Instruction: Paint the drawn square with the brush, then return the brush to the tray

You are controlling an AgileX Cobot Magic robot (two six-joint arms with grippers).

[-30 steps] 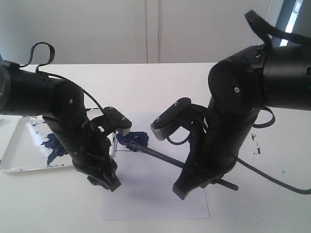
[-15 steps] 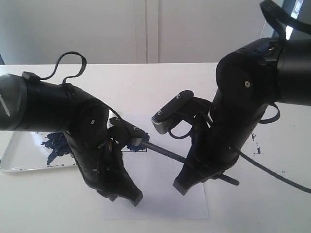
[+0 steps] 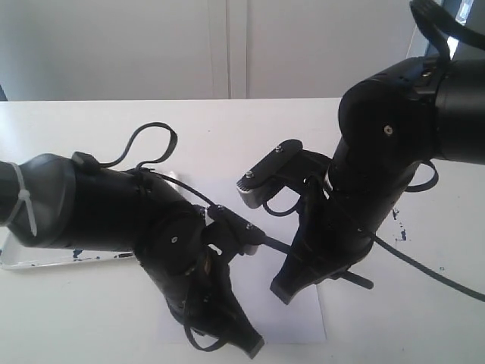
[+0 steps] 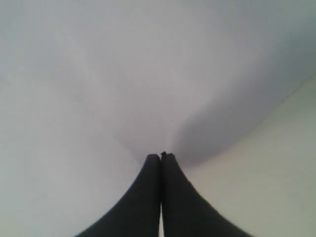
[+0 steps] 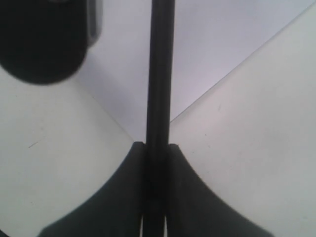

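My right gripper point(image 3: 282, 294) is shut on the brush point(image 3: 276, 245), a long thin black stick lying low across the white paper sheet point(image 3: 292, 322). In the right wrist view the brush point(image 5: 160, 74) runs straight out from between the jaws of the right gripper point(image 5: 157, 145); its tip is hidden. My left gripper point(image 3: 253, 349) is shut and empty, well above the table. In the left wrist view the left gripper point(image 4: 161, 157) has only a blank pale surface ahead of it. The left arm hides the drawn square. Only a rim sliver of the tray point(image 3: 38, 262) shows.
Small dark paint specks point(image 3: 398, 227) dot the white table right of the right arm. The left arm's wrist point(image 5: 42, 39) hangs close to the brush shaft. The paper's edge point(image 5: 232, 66) runs diagonally beside the right gripper.
The left arm has swung right and toward the front across the paper, now covering the square and most of the tray. The right arm has barely moved and keeps hold of the brush.
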